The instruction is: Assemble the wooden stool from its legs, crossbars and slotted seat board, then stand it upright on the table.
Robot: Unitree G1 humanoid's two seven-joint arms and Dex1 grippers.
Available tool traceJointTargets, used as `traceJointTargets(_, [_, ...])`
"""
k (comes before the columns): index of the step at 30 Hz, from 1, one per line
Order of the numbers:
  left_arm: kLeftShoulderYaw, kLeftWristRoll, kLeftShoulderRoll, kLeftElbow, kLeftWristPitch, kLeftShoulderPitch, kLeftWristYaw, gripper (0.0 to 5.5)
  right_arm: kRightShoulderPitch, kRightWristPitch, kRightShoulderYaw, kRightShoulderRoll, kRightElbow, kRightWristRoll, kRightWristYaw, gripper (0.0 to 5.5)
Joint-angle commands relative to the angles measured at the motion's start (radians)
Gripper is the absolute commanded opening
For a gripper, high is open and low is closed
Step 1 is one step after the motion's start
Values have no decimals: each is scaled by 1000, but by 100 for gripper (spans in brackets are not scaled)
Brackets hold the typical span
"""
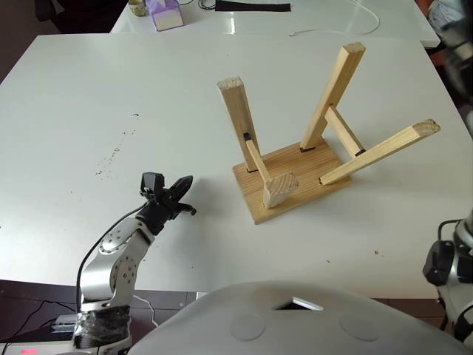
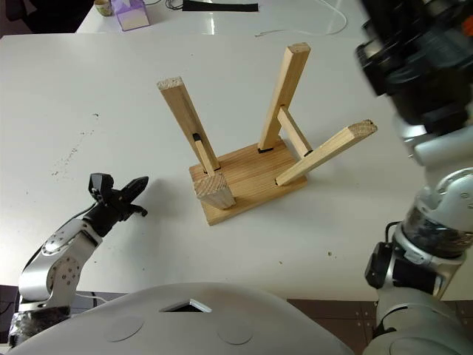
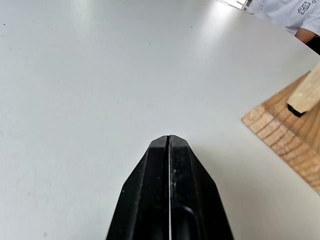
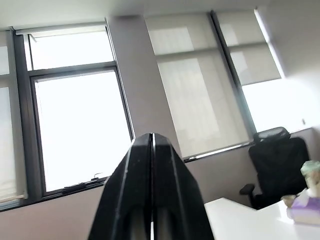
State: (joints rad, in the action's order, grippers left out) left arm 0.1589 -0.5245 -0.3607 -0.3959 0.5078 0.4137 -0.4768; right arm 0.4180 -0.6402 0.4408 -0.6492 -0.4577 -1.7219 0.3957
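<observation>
The stool [image 1: 288, 159] lies upside down near the middle of the white table [image 1: 111, 96]. Its seat board [image 1: 303, 191] is flat on the surface, and four legs [image 1: 238, 122] point up at uneven angles, with a thin crossbar [image 1: 344, 131] joining each pair. The left gripper [image 1: 185, 181] is low over the table, to the left of the board and apart from it; its two black fingers are pressed together with nothing between them. The right gripper [image 4: 152, 135] is lifted high and points toward the windows [image 4: 80, 130], its fingers also closed on nothing.

Head stereo pair fwd-down over table [image 1: 111, 111]; L wrist cam low along it, R upward at windows [image 4: 80, 130]
</observation>
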Motion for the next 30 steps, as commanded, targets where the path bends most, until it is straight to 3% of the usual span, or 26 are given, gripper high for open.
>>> traceJointTargets(1, [-34, -31, -48, -140, 31, 93, -57, 1, 26, -10, 83, -135, 168, 111, 45, 0])
traceJointTargets(3, [-60, -50, -67, -212, 46, 132, -86, 1, -22, -2, 39, -216, 280, 303, 150, 0])
traceJointTargets(5, [-101, -56, -83, -260, 75, 128, -92, 1, -131, 60, -91, -270, 340, 559, 288, 0])
traceJointTargets(8, [-163, -31, -86, -248, 119, 65, -72, 1, -304, 204, -321, -276, 393, 894, 378, 0])
traceJointTargets(11, [-216, 4, -97, -219, 148, 26, -64, 1, -420, 301, -424, -255, 430, 1084, 387, 0])
traceJointTargets(17, [-275, 16, -69, -226, 222, -5, -2, 1, -433, 396, -451, -295, 515, 1196, 449, 0])
traceJointTargets(22, [-280, 8, -36, -224, 246, -23, 35, 1, -335, 375, -419, -263, 509, 1118, 452, 0])
traceJointTargets(27, [-249, -16, -22, -222, 259, -25, 58, 1, -193, 225, -208, -159, 501, 821, 336, 0])
traceJointTargets(30, [-243, -22, -22, -223, 268, -23, 63, 1, -146, 193, -162, -161, 585, 844, 314, 0])
